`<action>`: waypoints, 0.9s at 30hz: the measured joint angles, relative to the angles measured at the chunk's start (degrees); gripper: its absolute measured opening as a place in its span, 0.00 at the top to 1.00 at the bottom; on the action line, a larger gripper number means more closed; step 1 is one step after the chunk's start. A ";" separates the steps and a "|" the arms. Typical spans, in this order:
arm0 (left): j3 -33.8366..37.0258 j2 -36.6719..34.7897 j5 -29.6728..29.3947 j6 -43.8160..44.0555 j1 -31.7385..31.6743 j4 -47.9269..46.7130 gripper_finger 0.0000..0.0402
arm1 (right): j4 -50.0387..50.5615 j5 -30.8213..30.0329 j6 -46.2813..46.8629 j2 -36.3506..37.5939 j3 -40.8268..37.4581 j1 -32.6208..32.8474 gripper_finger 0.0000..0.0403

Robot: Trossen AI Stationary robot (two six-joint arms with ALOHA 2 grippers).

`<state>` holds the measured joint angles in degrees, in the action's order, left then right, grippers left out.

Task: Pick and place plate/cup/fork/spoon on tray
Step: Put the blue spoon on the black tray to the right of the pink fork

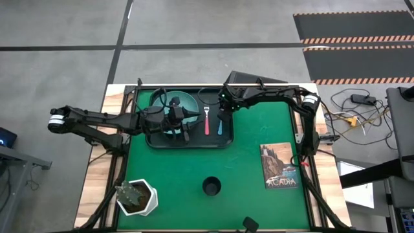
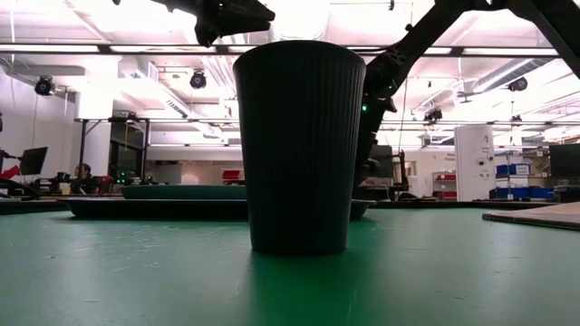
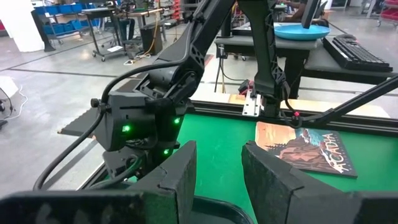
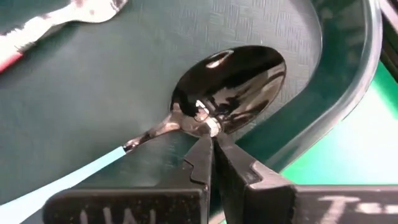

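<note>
The black tray (image 1: 155, 140) already carries most of the set. The teal plate (image 1: 194, 103) lies in it directly under the left gripper (image 1: 176, 121), whose fingers (image 3: 177, 177) stand parted with nothing visibly between them, hanging above the plate rather than gripping it. Beside that gripper, toward the right arm, the pink-handled fork (image 1: 207, 120) rests on the tray floor, and next to it the blue-handled spoon (image 4: 205, 106). The right gripper (image 4: 213, 134) is down at the spoon, its jaws pressed together with the tips touching the neck where bowl meets handle; whether they pinch the metal or merely rest on it is hard to tell, though the spoon seems to lie on the tray.

That leaves the dark ribbed cup (image 1: 211, 186), standing upright on the green mat (image 1: 259, 200) well apart from both grippers and outside the tray. By my reading, three of four pieces are placed and the cup is what remains.
</note>
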<state>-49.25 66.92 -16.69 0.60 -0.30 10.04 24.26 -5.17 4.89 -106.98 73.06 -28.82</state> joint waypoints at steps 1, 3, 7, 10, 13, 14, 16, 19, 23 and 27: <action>0.00 0.00 0.00 0.00 0.00 0.00 0.73 | -0.55 -0.05 0.00 0.00 -0.12 0.00 0.98; 0.00 0.00 0.00 0.02 0.02 0.00 0.73 | -1.61 -0.57 0.02 0.00 -0.49 0.02 0.98; 0.00 0.00 0.00 0.02 0.02 0.00 0.73 | -3.86 -0.87 0.04 0.00 -1.16 0.02 0.98; 0.00 0.00 -0.01 0.01 0.01 0.00 0.73 | -4.21 -0.87 0.26 0.00 -1.21 0.02 0.98; 0.00 0.00 0.00 0.02 0.00 0.00 0.73 | -4.93 -0.87 0.40 0.00 -1.21 0.02 0.98; 0.00 0.00 -0.02 0.02 0.02 0.02 0.73 | -5.25 -0.87 0.42 0.00 -1.21 0.02 0.98; 0.00 0.00 -0.02 0.02 0.02 0.01 0.73 | -5.80 -0.87 0.44 0.00 -1.21 0.04 0.98; 0.00 0.00 -0.02 0.02 0.02 0.02 0.73 | -6.23 -0.86 0.44 0.00 -1.21 0.04 0.98; 0.00 0.00 -0.02 0.02 0.02 0.00 0.73 | -3.89 -0.82 0.46 0.67 -1.00 0.04 0.98; 0.00 0.00 -0.02 -0.02 0.01 0.00 0.73 | -0.09 -0.87 -0.41 1.22 0.08 0.04 0.98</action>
<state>-49.25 66.92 -16.71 0.58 -0.28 10.04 24.18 -6.04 4.48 -105.75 73.14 -28.77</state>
